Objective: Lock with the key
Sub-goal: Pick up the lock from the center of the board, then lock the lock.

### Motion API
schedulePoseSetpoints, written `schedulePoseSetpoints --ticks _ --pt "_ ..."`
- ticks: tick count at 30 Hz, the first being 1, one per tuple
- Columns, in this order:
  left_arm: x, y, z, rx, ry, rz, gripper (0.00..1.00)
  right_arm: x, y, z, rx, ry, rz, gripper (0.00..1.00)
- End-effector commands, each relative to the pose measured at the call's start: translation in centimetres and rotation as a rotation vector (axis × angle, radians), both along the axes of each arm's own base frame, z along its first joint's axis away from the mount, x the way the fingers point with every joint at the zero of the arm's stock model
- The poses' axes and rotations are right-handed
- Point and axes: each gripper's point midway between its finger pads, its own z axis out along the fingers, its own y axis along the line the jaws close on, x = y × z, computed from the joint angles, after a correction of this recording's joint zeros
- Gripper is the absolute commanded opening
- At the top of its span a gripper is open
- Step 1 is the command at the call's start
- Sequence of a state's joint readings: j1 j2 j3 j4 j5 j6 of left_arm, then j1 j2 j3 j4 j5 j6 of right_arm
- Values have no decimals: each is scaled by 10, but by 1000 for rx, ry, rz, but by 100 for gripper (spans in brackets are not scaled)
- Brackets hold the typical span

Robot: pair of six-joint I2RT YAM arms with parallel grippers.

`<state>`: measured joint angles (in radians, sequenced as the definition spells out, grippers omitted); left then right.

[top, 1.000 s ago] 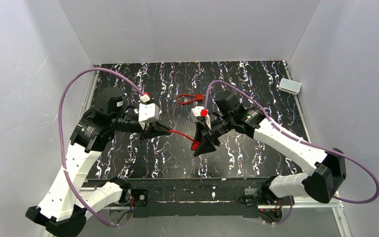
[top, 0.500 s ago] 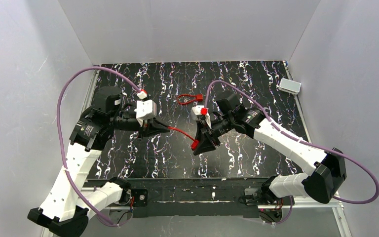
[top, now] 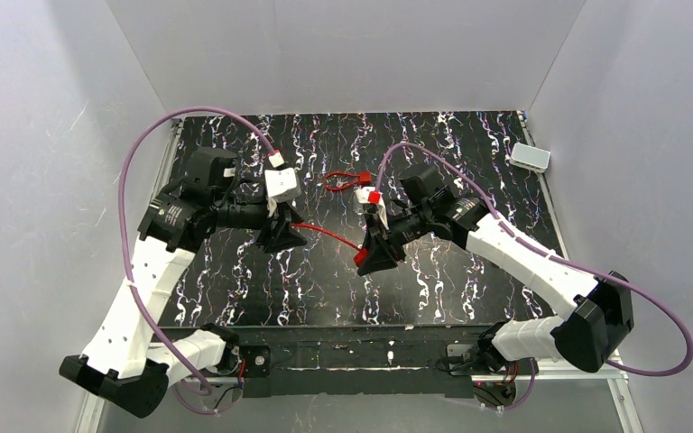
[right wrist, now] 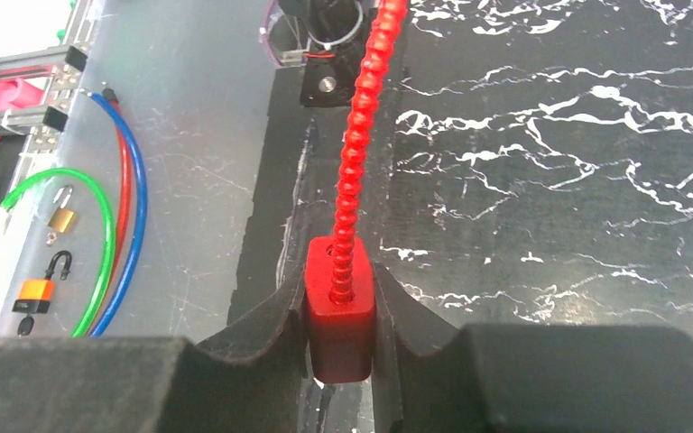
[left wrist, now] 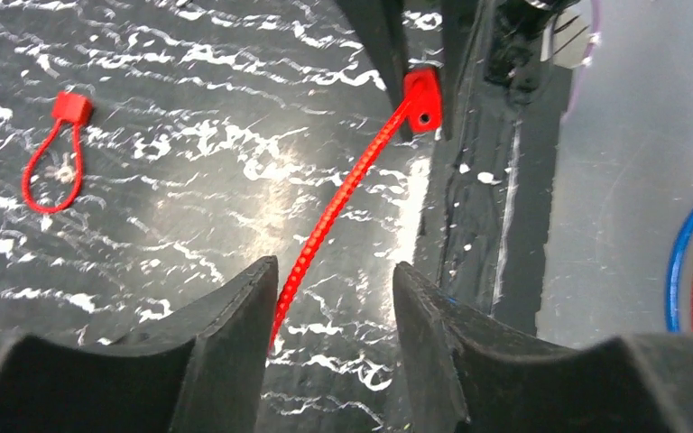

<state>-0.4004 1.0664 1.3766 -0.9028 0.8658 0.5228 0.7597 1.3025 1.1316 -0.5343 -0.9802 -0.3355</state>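
Above table [top: 469, 153], right jaws pinch red strap [top: 326, 235] head [right wrist: 340, 316]; tail [left wrist: 300, 269] between spread left jaws.

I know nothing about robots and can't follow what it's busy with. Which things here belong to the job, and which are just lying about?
In the job:
red beaded strap, running between the left gripper's fingers
red lock head, clamped in the right gripper

Lying about:
looped red seal
grey box
brass padlock, orange padlock and coloured cables, off the table
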Motion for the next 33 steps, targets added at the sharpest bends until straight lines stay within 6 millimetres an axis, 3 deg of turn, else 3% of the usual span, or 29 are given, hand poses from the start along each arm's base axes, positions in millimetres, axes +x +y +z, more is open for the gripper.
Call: schedulePoseSetpoints --ticks 1,6,10,23,29,33 --pt "4 31 -5 157 -79 51 53 5 -3 5 8 -34 -24 1" --pt "13 62 -24 366 -174 10 57 5 -6 2 -2 -36 -34 1" --pt "24 74 -36 464 -230 -8 57 3 -7 3 0 -32 -22 1" --pt "38 66 -56 466 -223 -61 48 0 -7 7 9 -30 -8 1" --pt "40 63 -63 466 -196 -77 32 -1 -7 9 12 -30 -3 1" --pt "38 62 -65 454 -180 -78 7 1 -7 11 15 -39 -10 1"
